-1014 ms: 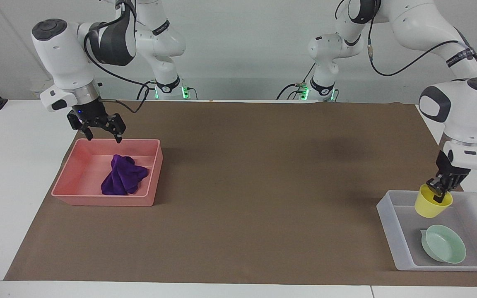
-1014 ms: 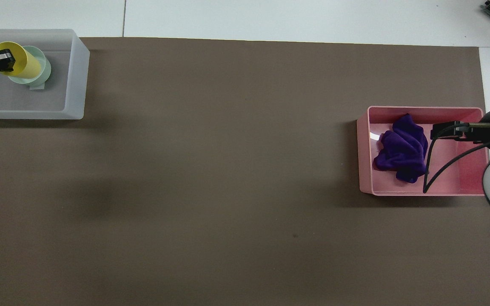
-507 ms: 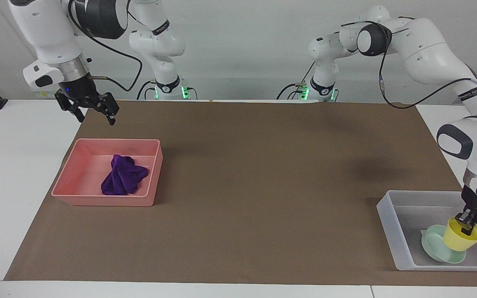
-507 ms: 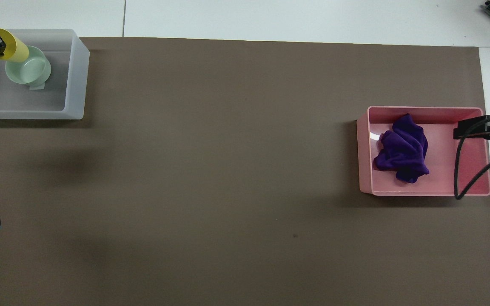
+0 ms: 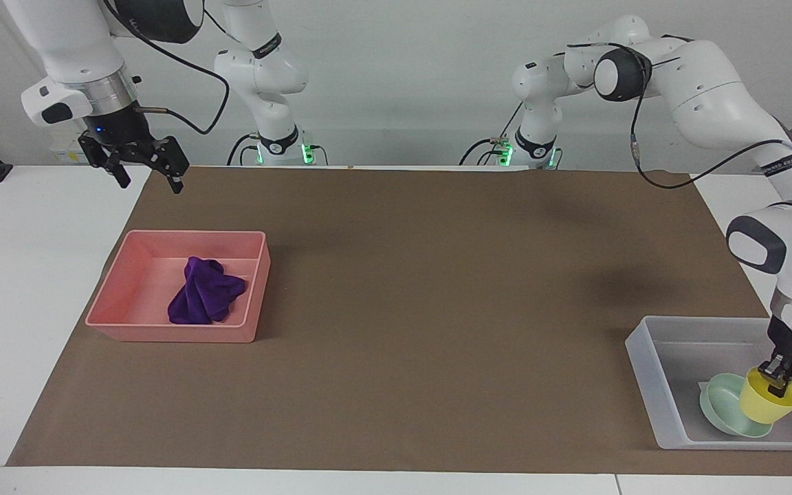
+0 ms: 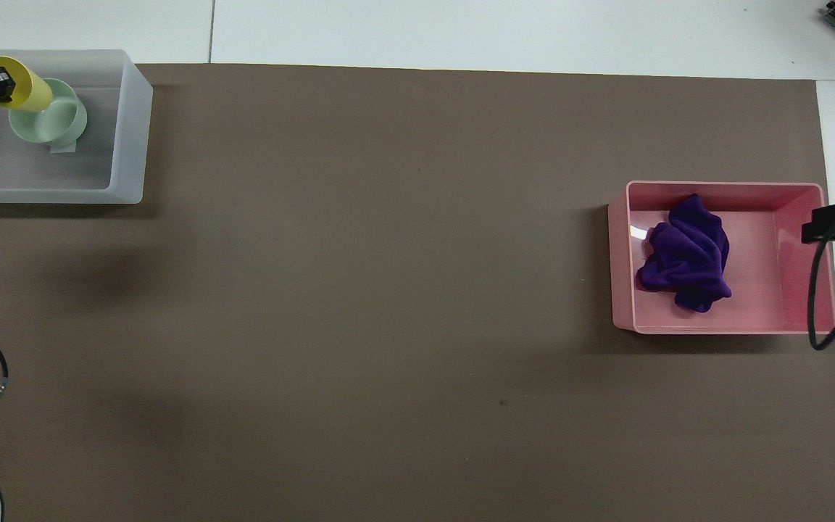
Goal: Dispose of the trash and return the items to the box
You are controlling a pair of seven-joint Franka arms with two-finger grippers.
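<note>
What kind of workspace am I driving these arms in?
Probably a robotics lab test bench: a white table under a brown mat, plain wall, and staged props, a pink bin and a translucent tray.

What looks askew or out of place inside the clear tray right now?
The yellow cup hangs tilted in the shut left pincer, low in the translucent tray against the mint-green bowl, which itself sits tipped. Nothing is spilled or damaged.
</note>
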